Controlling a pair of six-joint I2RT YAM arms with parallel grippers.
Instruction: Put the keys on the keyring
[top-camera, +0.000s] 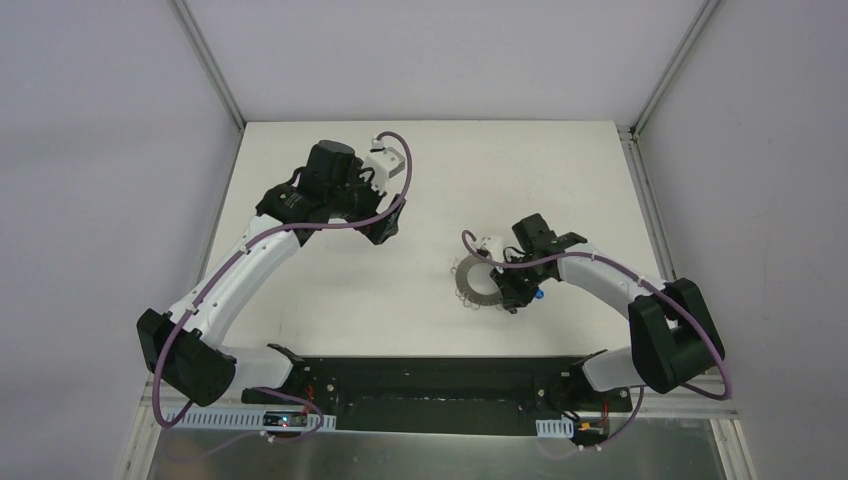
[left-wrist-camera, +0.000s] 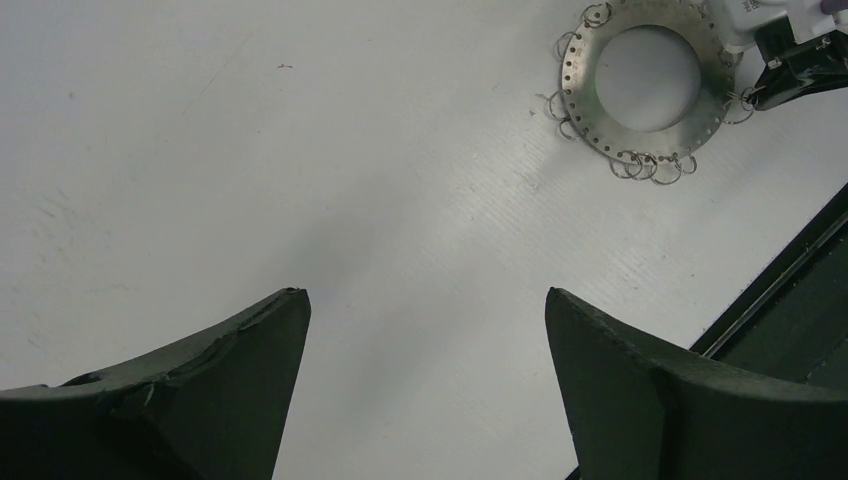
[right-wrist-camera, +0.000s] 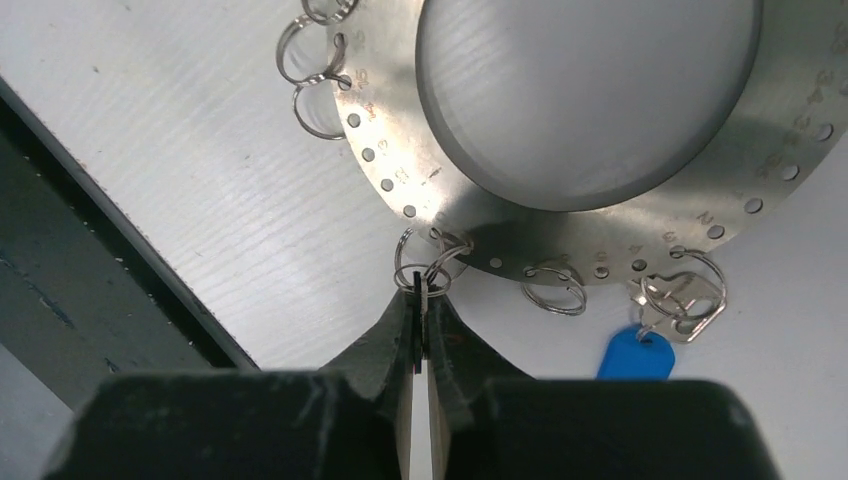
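The keyring (top-camera: 478, 284) lies flat on the white table, a grey metal disc with wire loops round its rim, also in the left wrist view (left-wrist-camera: 600, 105) and close up in the right wrist view (right-wrist-camera: 620, 240). My right gripper (right-wrist-camera: 421, 300) is shut on the black key (right-wrist-camera: 423, 292), held edge-on with its tip at a wire loop (right-wrist-camera: 405, 268) on the ring's near edge. Whether the key is through the loop I cannot tell. The blue key (right-wrist-camera: 636, 356) hangs from another loop to the right, and shows beside the gripper (top-camera: 539, 296). My left gripper (left-wrist-camera: 427, 300) is open over bare table, well left of the ring (top-camera: 385, 232).
A black base strip (top-camera: 430, 385) runs along the near table edge, close to the ring (right-wrist-camera: 90, 250). Grey enclosure walls stand on both sides. The right arm's white wrist part (left-wrist-camera: 760, 15) sits at the ring's far side.
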